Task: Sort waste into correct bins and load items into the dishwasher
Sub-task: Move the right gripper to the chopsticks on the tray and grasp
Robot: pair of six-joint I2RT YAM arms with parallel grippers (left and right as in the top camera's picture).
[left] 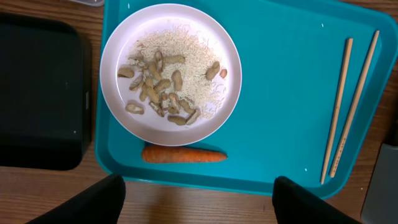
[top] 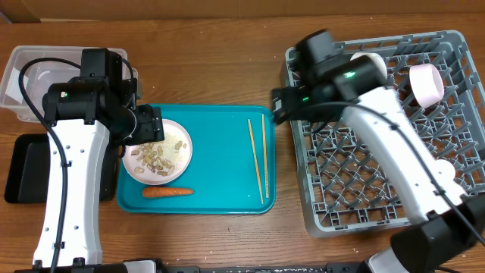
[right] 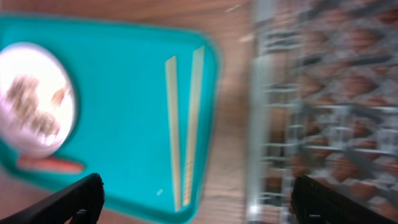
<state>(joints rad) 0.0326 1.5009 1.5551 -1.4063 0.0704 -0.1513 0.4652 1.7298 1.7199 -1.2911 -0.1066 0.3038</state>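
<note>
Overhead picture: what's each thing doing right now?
Plate: on teal tray, holding shell scraps and rice.
Carrot: lying on tray beside plate.
Chopsticks: side by side on tray.
Pinkish bowl: tipped in dish rack.
Left claw: open, empty.
Right claw: open, empty.

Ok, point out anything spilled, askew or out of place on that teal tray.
Nothing is spilled or broken. One oddity: the small orange carrot lies loose on the teal plastic tray, right beside the round white plate, whose pale shells and rice stay inside its rim. The two thin wooden chopsticks lie side by side, slightly splayed.
</note>
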